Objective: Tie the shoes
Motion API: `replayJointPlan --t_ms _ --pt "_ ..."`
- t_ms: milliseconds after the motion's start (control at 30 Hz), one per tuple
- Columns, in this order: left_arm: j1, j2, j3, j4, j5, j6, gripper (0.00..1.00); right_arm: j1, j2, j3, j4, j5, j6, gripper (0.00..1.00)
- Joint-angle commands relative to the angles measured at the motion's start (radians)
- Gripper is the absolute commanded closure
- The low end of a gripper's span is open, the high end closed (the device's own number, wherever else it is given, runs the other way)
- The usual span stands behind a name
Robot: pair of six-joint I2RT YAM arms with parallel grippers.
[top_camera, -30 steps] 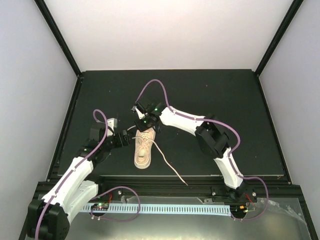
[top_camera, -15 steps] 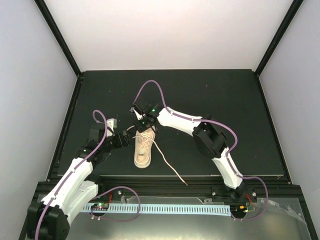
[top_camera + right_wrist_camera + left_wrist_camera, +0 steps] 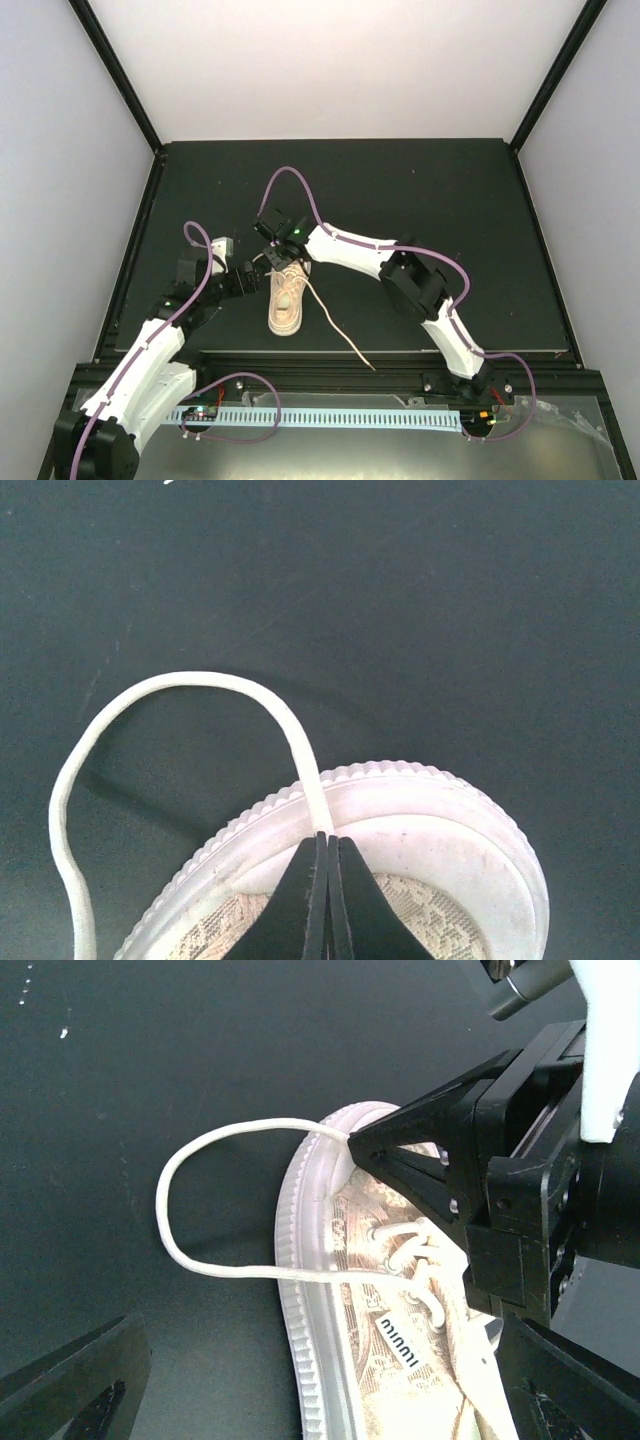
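Note:
The shoe (image 3: 285,305) is a small beige sneaker lying on the black mat, its rounded end pointing away from the arm bases. My right gripper (image 3: 270,248) hovers over that rounded end, shut on the left lace (image 3: 190,685). The lace curves out in a loop beside the sole (image 3: 165,1215). The right gripper's black fingers (image 3: 420,1160) show in the left wrist view, pinching the lace above the sole. My left gripper (image 3: 320,1370) is open at the shoe's left side, with the loop lying in front of it. The other lace (image 3: 340,335) trails toward the near edge.
The black mat (image 3: 450,200) covers the table between white walls. A metal rail with a white cable strip (image 3: 330,415) runs along the near edge. The right arm's purple cable (image 3: 290,180) arcs above the shoe.
The right gripper has stayed over the shoe's far end and closed on the lace. The left arm has barely moved.

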Motion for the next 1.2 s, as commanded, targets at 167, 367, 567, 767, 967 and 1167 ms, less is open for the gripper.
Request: replayJointPlan --t_ms 167,367,567,767,967,1167 --pt "0.007 0.023 0.093 0.049 0.173 0.152 0.03 -0.039 -0.220 -0.102 0.054 -0.029 0.012 0.98" --pt "0.003 0.102 0.271 -0.020 0.359 0.272 0.05 -0.116 -0.448 -0.276 0.104 -0.223 0.014 0.98" --pt "-0.003 0.165 0.413 -0.062 0.410 0.460 0.07 -0.198 -0.608 -0.432 0.155 -0.401 0.007 0.98" --pt "-0.058 0.345 0.471 -0.055 0.478 0.553 0.14 -0.257 -0.703 -0.515 0.225 -0.555 0.028 0.98" --pt "-0.136 0.487 0.435 0.105 0.412 0.630 0.13 -0.288 -0.745 -0.550 0.281 -0.612 0.068 0.98" --pt "-0.161 0.596 0.450 0.207 0.395 0.589 0.20 -0.321 -0.792 -0.588 0.338 -0.656 0.116 0.98"
